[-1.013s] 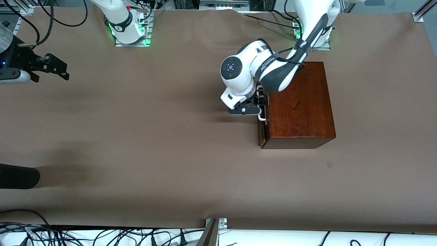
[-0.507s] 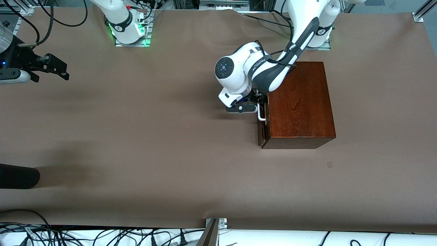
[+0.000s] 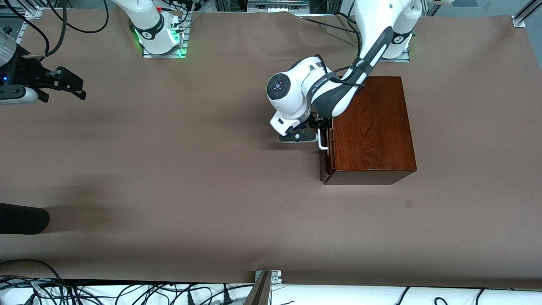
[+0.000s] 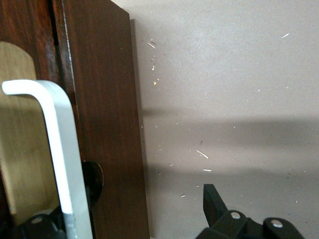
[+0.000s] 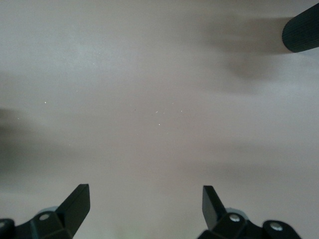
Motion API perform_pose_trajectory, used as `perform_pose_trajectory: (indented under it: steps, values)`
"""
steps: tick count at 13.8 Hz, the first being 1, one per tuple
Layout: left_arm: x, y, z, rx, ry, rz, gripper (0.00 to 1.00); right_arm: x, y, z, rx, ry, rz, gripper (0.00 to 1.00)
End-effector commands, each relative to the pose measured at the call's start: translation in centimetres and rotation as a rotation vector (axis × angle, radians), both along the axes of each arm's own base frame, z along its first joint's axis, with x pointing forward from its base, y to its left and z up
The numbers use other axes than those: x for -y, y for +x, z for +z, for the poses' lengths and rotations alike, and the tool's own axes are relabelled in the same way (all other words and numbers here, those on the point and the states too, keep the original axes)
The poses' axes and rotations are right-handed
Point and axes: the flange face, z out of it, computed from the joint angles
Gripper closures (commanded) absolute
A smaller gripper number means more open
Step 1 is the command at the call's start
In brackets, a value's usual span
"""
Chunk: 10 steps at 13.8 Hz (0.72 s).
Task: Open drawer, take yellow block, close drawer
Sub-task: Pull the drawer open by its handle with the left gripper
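The dark reddish-brown wooden box [image 3: 372, 127] stands near the left arm's base. Its drawer [image 3: 325, 163] faces the right arm's end of the table and sits only a crack out. In the left wrist view the dark drawer front [image 4: 107, 124] and the white bar handle [image 4: 62, 149] fill one side, with pale wood showing past the handle. My left gripper [image 3: 320, 129] [image 4: 124, 211] is open, with the handle and the drawer front's edge between its fingers [image 4: 213, 199]. My right gripper [image 3: 70, 87] [image 5: 144, 196] is open and empty over bare table. The yellow block is hidden.
A dark rounded object [image 3: 21, 218] lies at the table's edge at the right arm's end, and also shows in the right wrist view [image 5: 301, 32]. Brown table cover [image 3: 190, 169] spreads between the arms. Cables run along the edge nearest the front camera.
My left arm's wrist has shifted a little toward the right arm's end and away from its base, staying at the handle. The drawer front has edged out slightly. The right arm has not moved.
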Motion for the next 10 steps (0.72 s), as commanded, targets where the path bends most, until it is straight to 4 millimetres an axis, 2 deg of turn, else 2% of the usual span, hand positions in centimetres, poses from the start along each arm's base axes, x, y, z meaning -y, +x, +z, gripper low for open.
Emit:
perform_pose_trajectory:
  steps: [1,5,10]
  values:
    - [2.2,-0.6,-0.8,0.034,-0.038,-0.007,0.0,0.3,0.2,0.4,-0.002,-0.011,-0.003,0.0]
    - [3.2,-0.2,-1.1,0.029,-0.061,0.007,0.0,0.3,0.1,0.5,-0.001,-0.01,-0.003,0.0]
    - [6.2,0.1,-0.1,0.039,-0.124,0.007,0.0,0.1,0.1,0.5,0.002,-0.01,0.0,0.0]
